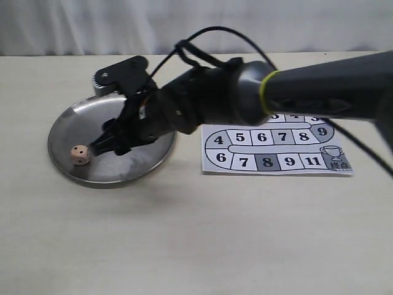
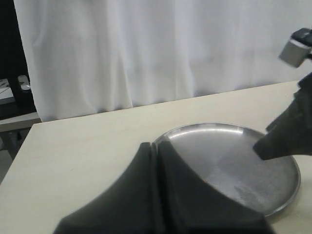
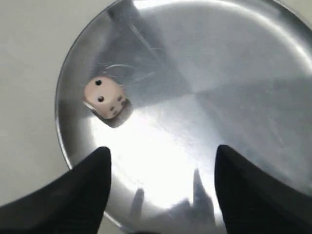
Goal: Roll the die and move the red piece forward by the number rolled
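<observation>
The die (image 1: 80,155) lies in the left part of a round metal plate (image 1: 110,180), free of any grip. In the right wrist view the die (image 3: 105,97) shows two pips on its upper face. My right gripper (image 1: 108,142) has reached across over the plate and hangs open just right of the die, with nothing between its fingers (image 3: 92,180). My left gripper (image 2: 157,146) is shut on nothing, well above the table, and is out of the exterior view. The red piece is hidden or out of view.
A paper board (image 1: 276,147) with numbered squares lies on the table right of the plate, its upper part covered by my right arm (image 1: 295,92). A white curtain (image 2: 146,48) closes off the back.
</observation>
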`<state>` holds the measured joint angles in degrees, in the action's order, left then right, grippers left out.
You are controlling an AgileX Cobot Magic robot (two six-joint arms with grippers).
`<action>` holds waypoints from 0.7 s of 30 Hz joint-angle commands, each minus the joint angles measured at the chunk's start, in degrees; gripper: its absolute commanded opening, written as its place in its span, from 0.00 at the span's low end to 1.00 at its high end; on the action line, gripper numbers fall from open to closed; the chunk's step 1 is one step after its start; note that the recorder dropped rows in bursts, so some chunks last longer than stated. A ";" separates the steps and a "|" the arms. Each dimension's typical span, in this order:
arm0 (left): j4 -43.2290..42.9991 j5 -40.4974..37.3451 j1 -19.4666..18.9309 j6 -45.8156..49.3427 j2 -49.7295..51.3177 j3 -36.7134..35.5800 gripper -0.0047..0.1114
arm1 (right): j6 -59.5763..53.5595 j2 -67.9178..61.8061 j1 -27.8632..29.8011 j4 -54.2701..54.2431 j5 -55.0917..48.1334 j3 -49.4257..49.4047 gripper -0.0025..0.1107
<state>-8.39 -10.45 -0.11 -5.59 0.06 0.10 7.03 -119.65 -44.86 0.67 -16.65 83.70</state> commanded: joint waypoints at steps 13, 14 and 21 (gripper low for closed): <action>0.13 0.52 0.14 -0.05 -0.06 -0.10 0.04 | -3.62 -21.54 -4.81 -0.67 -11.90 30.95 0.55; 0.13 0.52 0.14 -0.05 -0.06 -0.10 0.04 | -3.67 -21.99 -4.81 -0.67 -11.90 31.27 0.55; 0.13 0.52 0.14 -0.05 -0.06 -0.10 0.04 | -7.54 -22.78 -4.95 -0.67 -11.33 31.55 0.44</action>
<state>-8.39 -10.45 -0.11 -5.59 0.06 0.10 0.77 -142.63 -49.71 0.00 -28.51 114.79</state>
